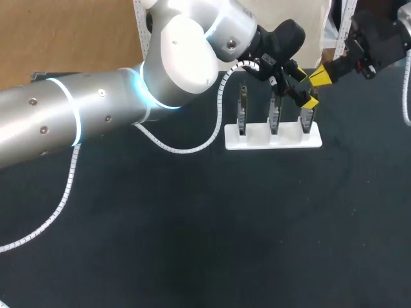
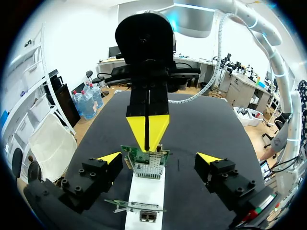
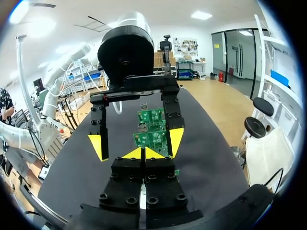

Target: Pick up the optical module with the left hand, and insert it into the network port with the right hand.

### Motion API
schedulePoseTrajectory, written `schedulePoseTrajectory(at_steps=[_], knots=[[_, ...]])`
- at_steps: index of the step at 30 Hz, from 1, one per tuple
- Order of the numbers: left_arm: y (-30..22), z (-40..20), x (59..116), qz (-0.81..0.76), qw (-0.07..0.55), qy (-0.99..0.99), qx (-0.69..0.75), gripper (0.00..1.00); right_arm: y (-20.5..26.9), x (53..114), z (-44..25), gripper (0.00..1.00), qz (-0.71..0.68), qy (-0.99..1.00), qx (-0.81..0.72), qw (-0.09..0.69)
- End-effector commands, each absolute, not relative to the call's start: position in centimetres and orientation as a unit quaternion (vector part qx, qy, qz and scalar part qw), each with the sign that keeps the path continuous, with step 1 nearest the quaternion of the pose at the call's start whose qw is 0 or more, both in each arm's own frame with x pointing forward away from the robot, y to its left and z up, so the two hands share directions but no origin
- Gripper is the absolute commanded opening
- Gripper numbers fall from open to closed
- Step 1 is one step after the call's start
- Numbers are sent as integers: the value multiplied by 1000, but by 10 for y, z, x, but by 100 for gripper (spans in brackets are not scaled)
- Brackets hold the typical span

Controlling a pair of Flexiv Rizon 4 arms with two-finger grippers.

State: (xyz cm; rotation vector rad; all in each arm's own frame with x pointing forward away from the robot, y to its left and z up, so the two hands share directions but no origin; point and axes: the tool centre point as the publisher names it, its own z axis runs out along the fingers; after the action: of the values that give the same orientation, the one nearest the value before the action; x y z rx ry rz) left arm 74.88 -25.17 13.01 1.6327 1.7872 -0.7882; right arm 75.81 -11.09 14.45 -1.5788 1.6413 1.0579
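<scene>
1. The black bench [image 1: 192, 244] carries a white rack [image 1: 273, 138] toward its far side.
2. The left arm [image 1: 96, 115], thick and silver, lies across the bench toward the rack, with its black wrist over the rack.
3. The right arm [image 1: 379, 38] comes in beyond the rack's right end, its black wrist pointing down toward that end.
4. The rack holds three green circuit boards [image 1: 242, 110] upright on edge in a row, one in each slot and apart from one another.
5. The end board [image 2: 144, 156] stands at the rack's end nearest the right arm, and both grippers are at it.
6. The left gripper [image 2: 159, 157] hangs over that end of the rack. Its fingers [image 2: 111, 157] are released and spread wide, one on each side of the end board and clear of it.
7. The right gripper [image 3: 144, 153] faces the same end of the rack from the opposite side. Its fingers [image 2: 144, 129] are clenched, so the yellow tips press together into one wedge right at the end board's top edge. Whether anything small is pinched between them cannot be told.
8. The network port [image 2: 148, 169] is a silvery metal cage on the end board, just above the rack's top face and directly below the right gripper's tips.
</scene>
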Motion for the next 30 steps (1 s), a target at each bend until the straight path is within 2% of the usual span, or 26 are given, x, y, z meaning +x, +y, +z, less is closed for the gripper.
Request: schedulePoseTrajectory(at_steps=[1,9,25,26,27,30], knots=[[-253,131,750,-295,291,672,613,100,-112,759,151,0,398,616,-600,318],[-252,134,751,-293,293,671,614,100,-115,762,162,0,385,614,-603,333],[-237,198,762,-238,388,645,614,100,-125,769,194,0,355,618,-580,395],[-237,203,763,-234,396,642,614,100,-126,772,194,35,347,633,-566,399],[-235,208,763,-229,407,639,612,100,-127,773,195,100,342,635,-564,402],[-235,208,763,-229,407,639,612,100,-127,773,195,100,342,635,-564,402]])
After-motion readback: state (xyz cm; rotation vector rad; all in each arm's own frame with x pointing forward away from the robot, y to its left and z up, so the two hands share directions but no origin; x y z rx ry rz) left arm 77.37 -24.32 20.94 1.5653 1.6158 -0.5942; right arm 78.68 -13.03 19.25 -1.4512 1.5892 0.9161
